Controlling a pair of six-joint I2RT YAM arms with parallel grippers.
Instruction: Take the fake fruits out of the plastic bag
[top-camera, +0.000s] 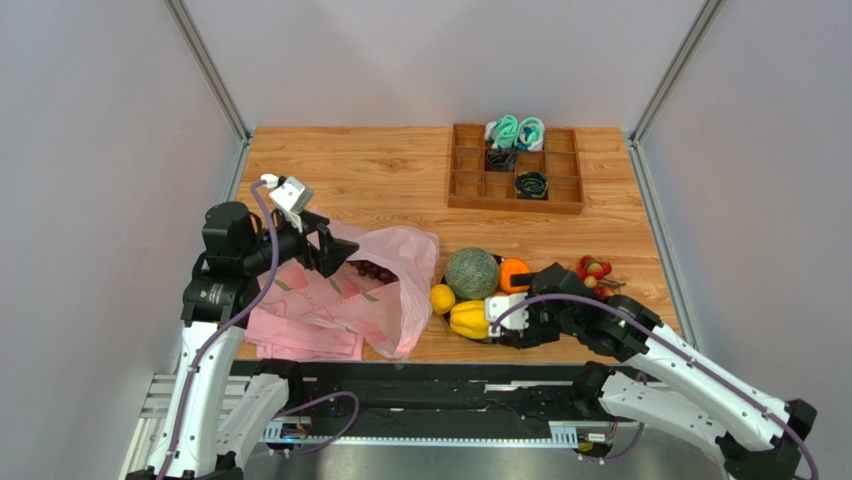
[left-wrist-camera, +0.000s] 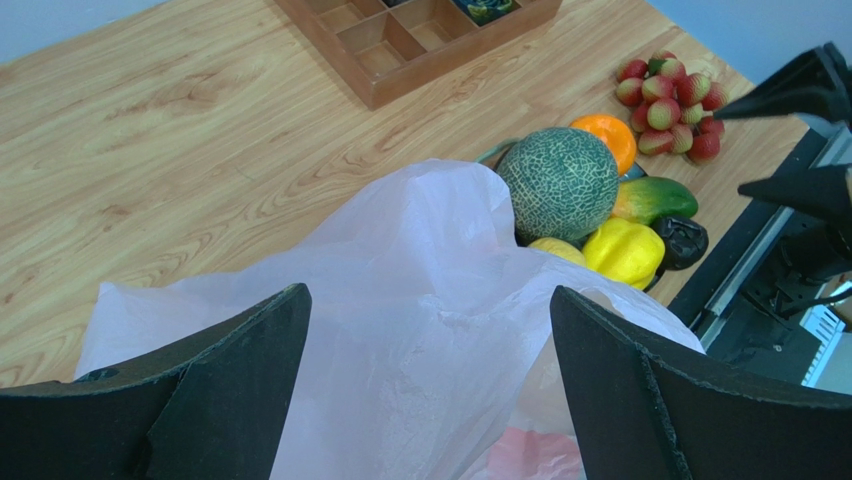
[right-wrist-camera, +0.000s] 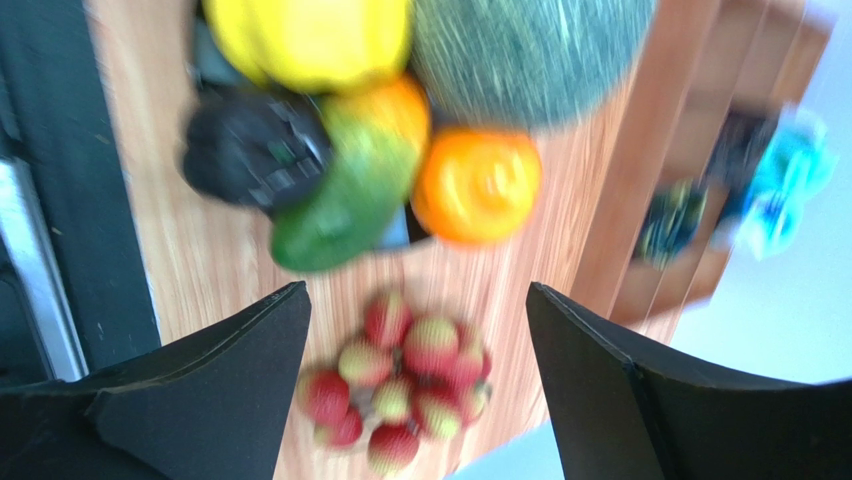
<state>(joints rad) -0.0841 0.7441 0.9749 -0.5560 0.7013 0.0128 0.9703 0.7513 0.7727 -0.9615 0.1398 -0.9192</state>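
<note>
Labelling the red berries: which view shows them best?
Left wrist: the red berries are sharp, each one distinct. Right wrist has them close but blurred; top external shows them tiny.

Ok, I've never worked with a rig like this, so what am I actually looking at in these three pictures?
Two robot arms sit at the near edge of a wooden table, each ending in a two-finger gripper. The wide picture looks down from above and behind them; the other two come from a camera on each wrist, so the black wedges there are that arm's own fingers. The left gripper is open above the pink bag; the right gripper is open over the berries. Neither holds anything. Beside the bag lie a melon, orange, lemon and yellow lobed piece. Dark grapes show at the bag's mouth. A tray sits at the far side.
</note>
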